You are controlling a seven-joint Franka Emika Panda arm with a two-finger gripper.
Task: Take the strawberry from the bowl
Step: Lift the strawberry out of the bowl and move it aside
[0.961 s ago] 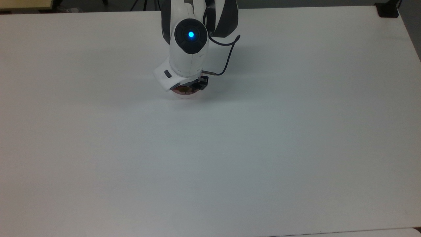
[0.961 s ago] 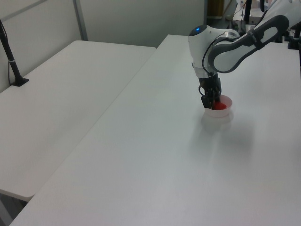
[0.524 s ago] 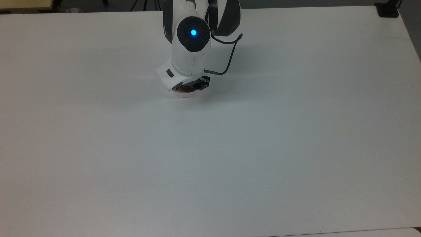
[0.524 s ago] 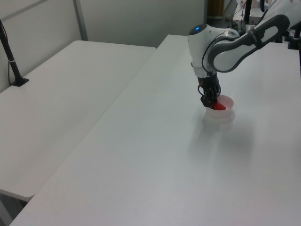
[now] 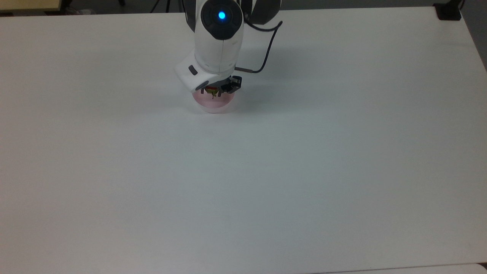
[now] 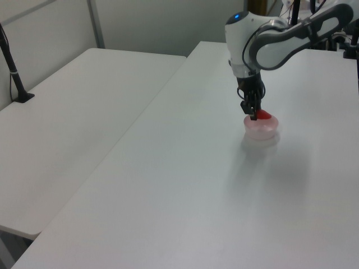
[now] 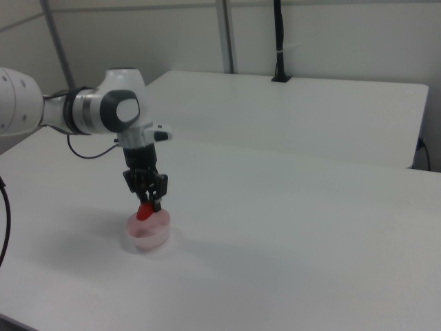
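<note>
While pinching the strawberry (image 7: 145,211) just above the bowl (image 7: 147,236) | gripper (image 7: 147,205) clamped on fruit | bare white table (image 7: 289,241) all around

no readable text, labels, or numbers

White table (image 5: 342,171), second white table (image 6: 73,117) beside it, black post (image 7: 278,41), grey partition wall (image 6: 168,22)

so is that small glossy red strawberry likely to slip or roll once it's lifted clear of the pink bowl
The small glossy red strawberry looks smooth and rounded, so it could slip; the gripper pinches it near the top. It seems light, since the pale pink plastic bowl sits undisturbed beneath. If dropped, its oval shape would probably roll, though the bowl's walls should catch it.
</note>
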